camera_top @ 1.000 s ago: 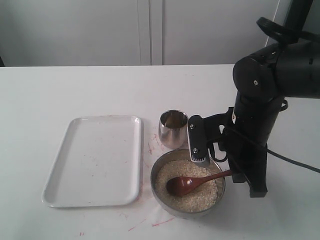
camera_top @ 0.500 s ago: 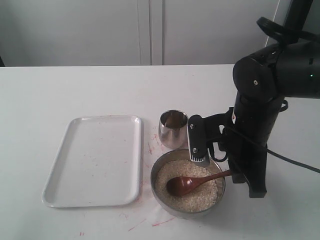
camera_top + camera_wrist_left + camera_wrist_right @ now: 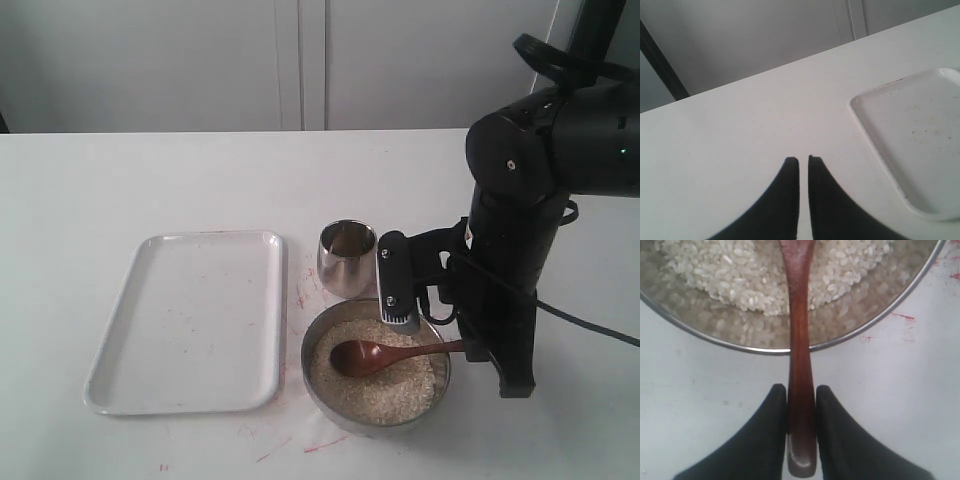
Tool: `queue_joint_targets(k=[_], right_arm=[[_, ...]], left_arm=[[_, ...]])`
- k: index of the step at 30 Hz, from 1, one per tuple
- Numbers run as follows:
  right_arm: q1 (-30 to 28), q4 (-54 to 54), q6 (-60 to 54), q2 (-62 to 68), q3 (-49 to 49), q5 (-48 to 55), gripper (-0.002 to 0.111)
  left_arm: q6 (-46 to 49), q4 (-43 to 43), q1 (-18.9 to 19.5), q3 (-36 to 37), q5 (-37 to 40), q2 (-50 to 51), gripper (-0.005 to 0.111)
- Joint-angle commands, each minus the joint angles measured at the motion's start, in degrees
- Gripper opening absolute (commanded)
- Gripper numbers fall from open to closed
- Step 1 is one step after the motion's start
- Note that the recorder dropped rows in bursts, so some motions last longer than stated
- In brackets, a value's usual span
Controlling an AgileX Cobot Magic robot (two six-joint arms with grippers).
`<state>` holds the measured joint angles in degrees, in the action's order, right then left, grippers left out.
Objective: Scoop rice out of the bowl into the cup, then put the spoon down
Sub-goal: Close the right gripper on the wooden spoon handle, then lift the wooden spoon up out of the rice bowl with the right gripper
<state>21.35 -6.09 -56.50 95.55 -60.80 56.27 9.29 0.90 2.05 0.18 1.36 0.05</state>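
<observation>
1. Fingers point(image 3: 771, 412) of the right gripper point(image 3: 801, 390) press on both sides of the spoon point(image 3: 799, 340), close to the tip of its handle, so the spoon is clamped between them.
2. From that grip the reddish-brown handle runs over the rim of the bowl point(image 3: 715, 340) and on above the rice point(image 3: 740, 280).
3. Seen from the exterior camera, the spoon's oval end sits near the middle of the bowl, hollow side up. I cannot tell whether it rests on the grains or hangs just above them.
4. Rice fills most of the bowl, and its off-white heap reaches near the rim.
5. Upright just behind the bowl stands the cup point(image 3: 346, 258), its foot very near the bowl's far rim. Whether the two touch is unclear.
6. The black right arm point(image 3: 520, 200) stands over the table point(image 3: 150, 170) beside the bowl, on the right of the exterior view.
7. A white tray point(image 3: 190, 320) lies flat to the left of the bowl and cup, apart from both.
8. Thin red marks point(image 3: 320, 443) streak the table around the bowl.
9. The left gripper point(image 3: 803, 161) hangs over bare table near a corner of the tray. Its two dark fingers have only a thin slit between them, and nothing is held there.
</observation>
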Motion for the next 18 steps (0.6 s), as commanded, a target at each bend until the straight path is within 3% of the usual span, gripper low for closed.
queue_joint_targets(k=[1, 9, 18], right_arm=[[0.3, 0.7, 1.5, -0.1, 0.3, 1.7, 0.002], [0.3, 2.9, 9.7, -6.2, -0.2, 8.3, 0.0], [0.7, 6.6, 45.4, -21.8, -1.2, 13.7, 0.0]], left_arm=[[-0.1, -0.4, -0.1, -0.2, -0.1, -0.1, 0.014], [-0.1, -0.4, -0.1, -0.2, -0.1, -0.1, 0.014], [-0.1, -0.4, -0.1, -0.2, -0.1, -0.1, 0.014]])
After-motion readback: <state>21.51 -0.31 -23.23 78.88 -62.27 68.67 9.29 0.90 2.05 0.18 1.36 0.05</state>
